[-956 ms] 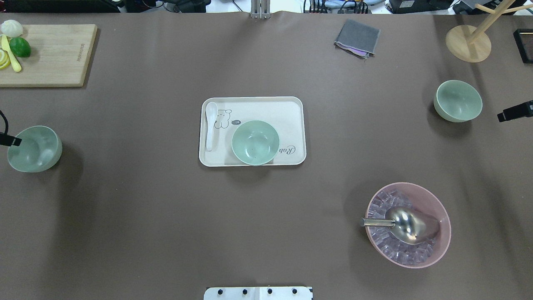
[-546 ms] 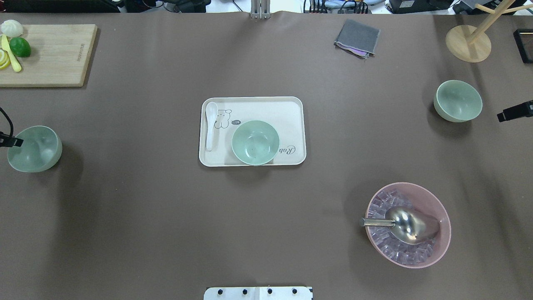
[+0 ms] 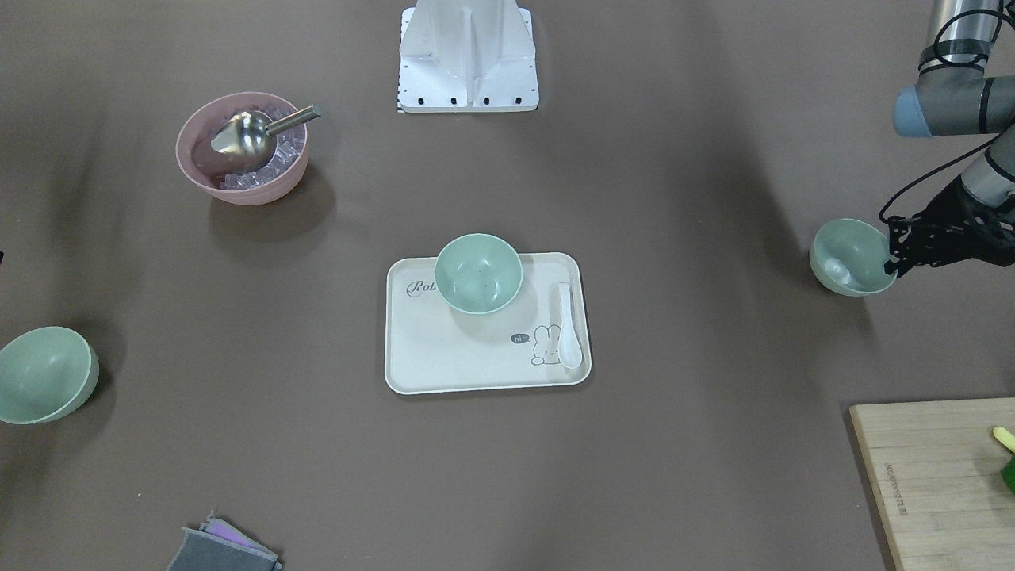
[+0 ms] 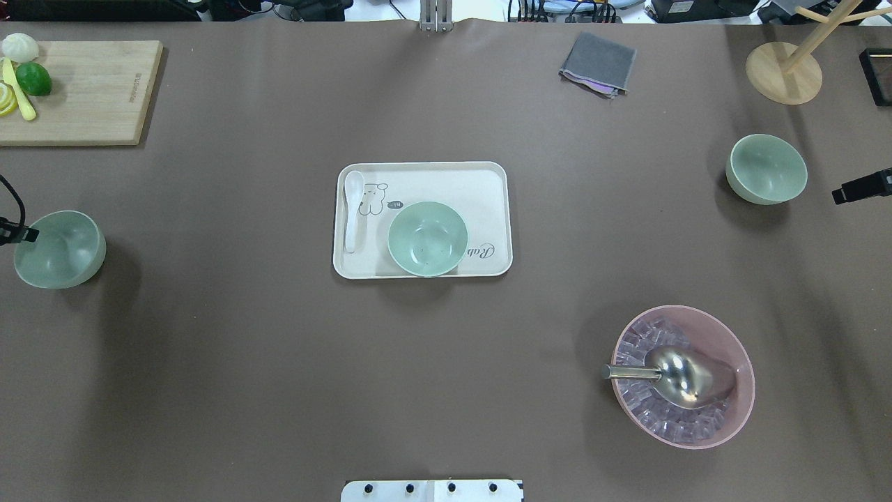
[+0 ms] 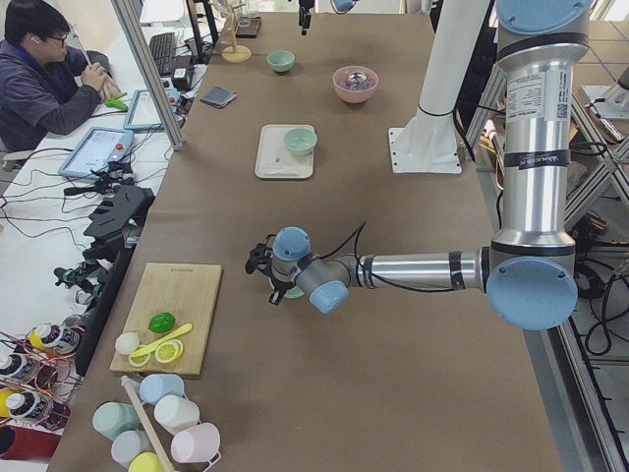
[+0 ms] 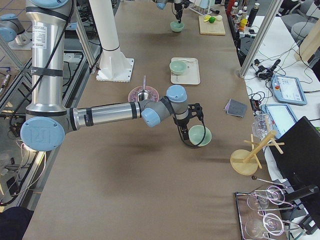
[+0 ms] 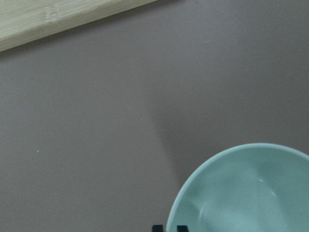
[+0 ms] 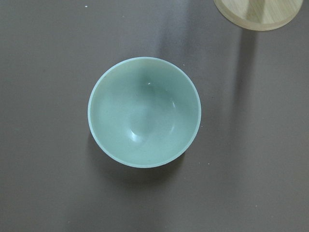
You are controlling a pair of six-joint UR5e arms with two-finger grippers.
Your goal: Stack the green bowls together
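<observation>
Mint-green, matte and plain, three bowls sit well apart: the middle green bowl [image 4: 427, 238] is on the cream tray [image 4: 488, 181], with the left green bowl [image 4: 59, 249] and right green bowl [image 4: 766, 168] out at the table's ends. The left gripper [image 3: 894, 266] pinches the left green bowl's rim, fingers narrow, one inside and one outside. The right gripper [image 4: 843, 193] hangs beside the right green bowl; can't tell how wide its fingers are.
</observation>
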